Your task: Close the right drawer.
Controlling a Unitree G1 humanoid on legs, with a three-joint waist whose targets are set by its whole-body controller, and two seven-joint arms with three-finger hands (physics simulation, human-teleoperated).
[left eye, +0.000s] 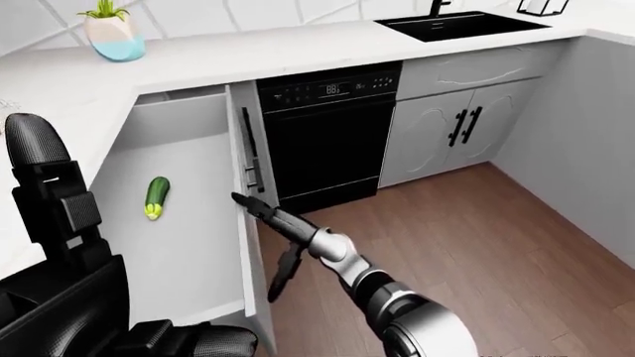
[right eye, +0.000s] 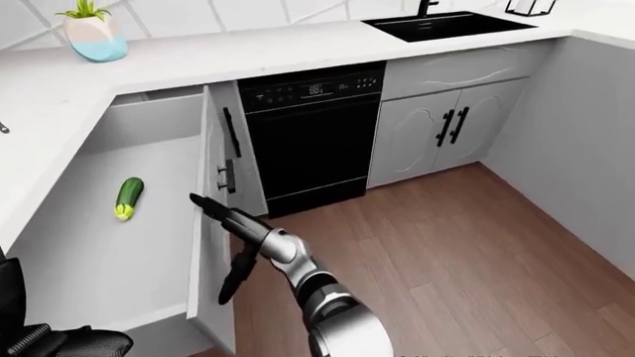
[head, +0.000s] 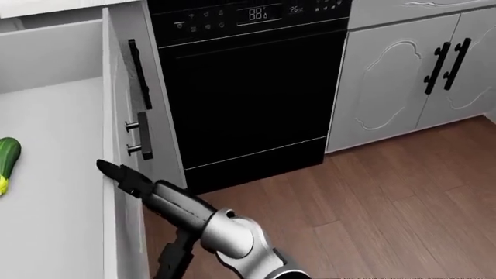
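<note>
This is a kitchen. It has a black dishwasher (left eye: 327, 134) under a white counter (left eye: 298, 44), a black sink (left eye: 461, 24), and white cabinet doors (left eye: 467, 130). A plant pot (left eye: 112, 33) sits on the counter, and the floor (left eye: 476, 245) is brown wood.

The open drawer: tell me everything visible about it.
The drawer is pulled far out from under the white counter, beside the black dishwasher. It looks like smooth white painted board, with a plain pale floor and a tall front panel carrying a dark bar handle on two metal posts. A green cucumber lies inside. The right hand reaches its outstretched fingers against the front panel below the handle.
</note>
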